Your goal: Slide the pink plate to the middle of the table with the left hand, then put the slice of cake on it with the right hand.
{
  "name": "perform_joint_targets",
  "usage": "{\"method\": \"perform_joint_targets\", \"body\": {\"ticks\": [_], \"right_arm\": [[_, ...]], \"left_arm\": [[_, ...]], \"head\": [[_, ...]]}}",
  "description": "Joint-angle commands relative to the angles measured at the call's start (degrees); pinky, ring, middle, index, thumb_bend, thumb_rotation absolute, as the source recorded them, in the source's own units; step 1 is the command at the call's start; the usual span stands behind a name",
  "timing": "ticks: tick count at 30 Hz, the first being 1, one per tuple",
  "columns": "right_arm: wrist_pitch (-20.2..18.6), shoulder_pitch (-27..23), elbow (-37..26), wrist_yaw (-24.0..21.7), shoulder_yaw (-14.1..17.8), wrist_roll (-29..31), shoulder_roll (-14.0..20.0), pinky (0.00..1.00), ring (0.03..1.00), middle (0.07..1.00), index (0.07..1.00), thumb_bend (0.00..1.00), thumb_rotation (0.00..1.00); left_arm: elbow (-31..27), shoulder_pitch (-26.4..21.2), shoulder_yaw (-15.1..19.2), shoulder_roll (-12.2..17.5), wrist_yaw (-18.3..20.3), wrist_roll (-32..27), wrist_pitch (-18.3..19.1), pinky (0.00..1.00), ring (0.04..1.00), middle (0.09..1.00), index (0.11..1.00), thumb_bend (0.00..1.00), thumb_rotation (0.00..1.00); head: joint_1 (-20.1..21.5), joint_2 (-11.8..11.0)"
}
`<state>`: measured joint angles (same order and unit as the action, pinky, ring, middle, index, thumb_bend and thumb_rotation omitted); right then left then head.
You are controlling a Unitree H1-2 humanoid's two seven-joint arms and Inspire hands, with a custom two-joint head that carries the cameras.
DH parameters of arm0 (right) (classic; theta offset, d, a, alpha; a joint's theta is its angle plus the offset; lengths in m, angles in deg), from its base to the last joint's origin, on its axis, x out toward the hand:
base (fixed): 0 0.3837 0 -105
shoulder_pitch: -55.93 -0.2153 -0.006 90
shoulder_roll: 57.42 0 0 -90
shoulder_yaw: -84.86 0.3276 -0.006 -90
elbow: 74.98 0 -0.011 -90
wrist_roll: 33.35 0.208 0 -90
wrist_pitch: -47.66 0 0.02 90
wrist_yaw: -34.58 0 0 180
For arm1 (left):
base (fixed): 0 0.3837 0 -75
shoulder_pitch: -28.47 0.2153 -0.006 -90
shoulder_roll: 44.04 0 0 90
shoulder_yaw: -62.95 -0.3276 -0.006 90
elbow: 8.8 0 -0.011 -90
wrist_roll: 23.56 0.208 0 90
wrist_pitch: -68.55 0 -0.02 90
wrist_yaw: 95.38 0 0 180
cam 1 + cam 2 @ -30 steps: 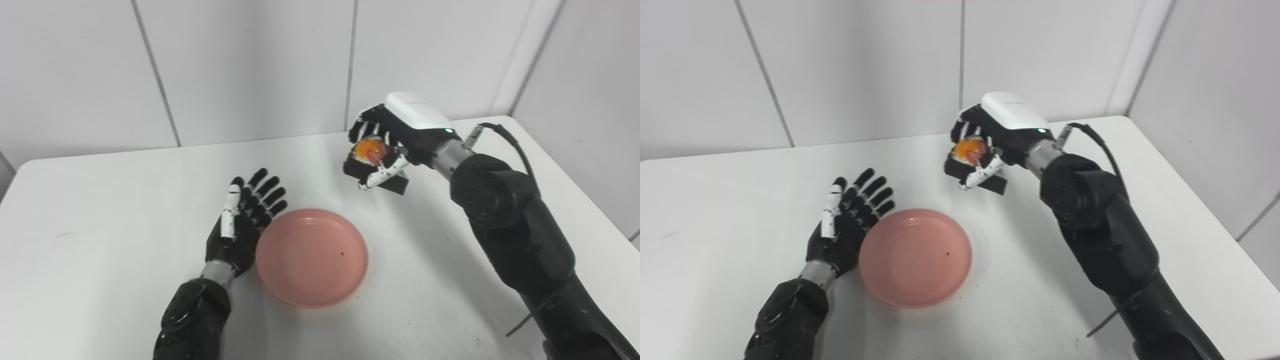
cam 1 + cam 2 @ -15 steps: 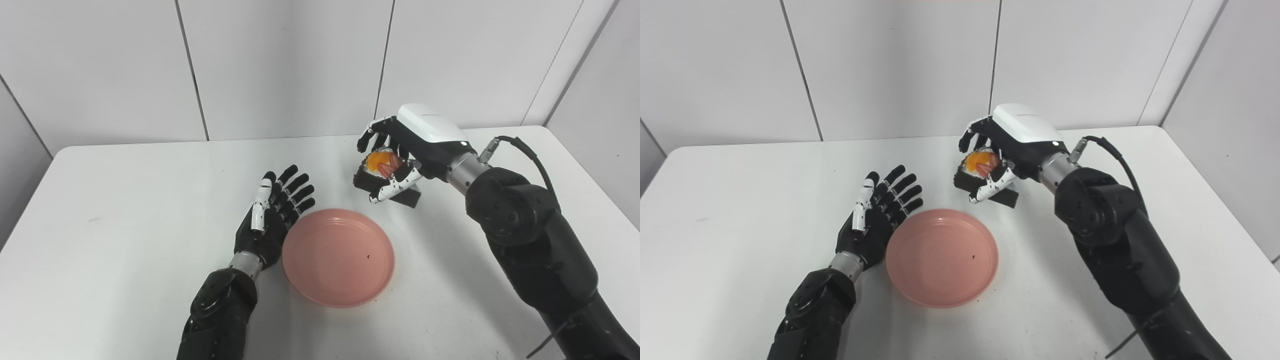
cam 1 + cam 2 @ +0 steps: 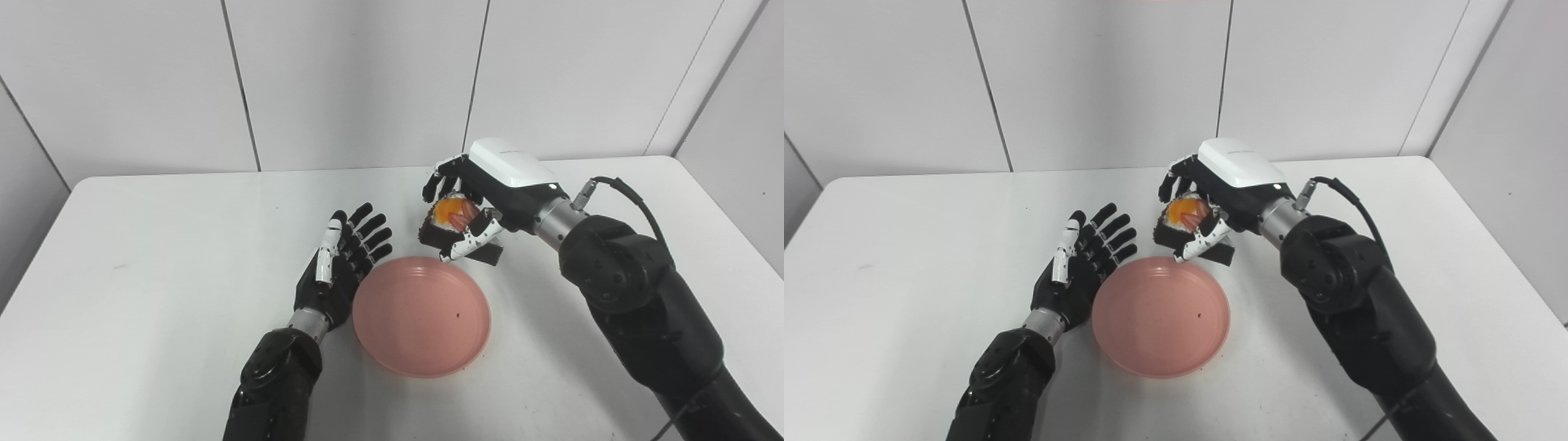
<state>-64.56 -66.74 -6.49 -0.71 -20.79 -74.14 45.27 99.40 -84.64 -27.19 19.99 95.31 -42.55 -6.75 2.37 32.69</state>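
Since a second ago the right robot hand [image 3: 484,205] has carried the cake nearer the plate, though the head cameras also shifted, so part of that change is only apparent.

Nearest the robot, the round pink plastic plate [image 3: 421,316] lies flat and empty on the white surface [image 3: 153,294], roughly mid-table. Touching or just beside its rim at about 9 o'clock, the black left robot hand [image 3: 337,269] rests released, fingers spread and holding nothing. Farther back, at the plate's 12 to 1 o'clock, the right robot hand is clenched around the dark chocolate slice of cake with orange and red fruit on top [image 3: 452,223], held above the surface just past the plate's far rim.

Judging from this, the sliding step looks done and the placing step remains. The slice is tilted in the grasp, so letting go too high or too early could tip it over or land it on the rim. The left robot hand so close to the plate could also nudge it as it pulls away.
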Motion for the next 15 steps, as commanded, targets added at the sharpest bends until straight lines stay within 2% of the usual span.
{"method": "perform_joint_targets", "body": {"ticks": [1, 9, 12, 15], "right_arm": [[2.3, -1.3, -0.7, 1.4, 0.2, 0.1, -0.1, 0.39, 0.373, 0.503, 0.558, 0.51, 0.00], [3.1, -0.5, 0.0, 1.5, -1.1, -0.3, -0.5, 0.34, 0.356, 0.480, 0.576, 0.50, 0.00], [3.3, -0.4, 0.4, 1.6, -1.7, -0.9, -0.6, 0.32, 0.353, 0.475, 0.576, 0.50, 0.00], [4.9, 0.1, 1.7, 1.8, -3.2, -1.7, -0.6, 0.37, 0.396, 0.507, 0.534, 0.51, 0.00]], "left_arm": [[1.6, 2.4, 0.0, 0.5, -1.9, 0.9, 4.9, 0.85, 0.864, 0.880, 0.877, 0.43, 1.00], [1.2, 2.1, 0.3, 0.7, -1.9, 0.9, 5.2, 0.85, 0.859, 0.873, 0.869, 0.43, 1.00], [1.0, 2.1, 0.3, 0.7, -1.9, 0.9, 5.5, 0.85, 0.860, 0.873, 0.868, 0.43, 1.00], [0.6, 2.0, 0.4, 0.7, -2.2, 0.9, 6.2, 0.85, 0.861, 0.874, 0.870, 0.43, 1.00]], "head": [[0.0, 0.0], [1.0, 1.8], [1.1, 1.9], [1.2, 2.6]]}}
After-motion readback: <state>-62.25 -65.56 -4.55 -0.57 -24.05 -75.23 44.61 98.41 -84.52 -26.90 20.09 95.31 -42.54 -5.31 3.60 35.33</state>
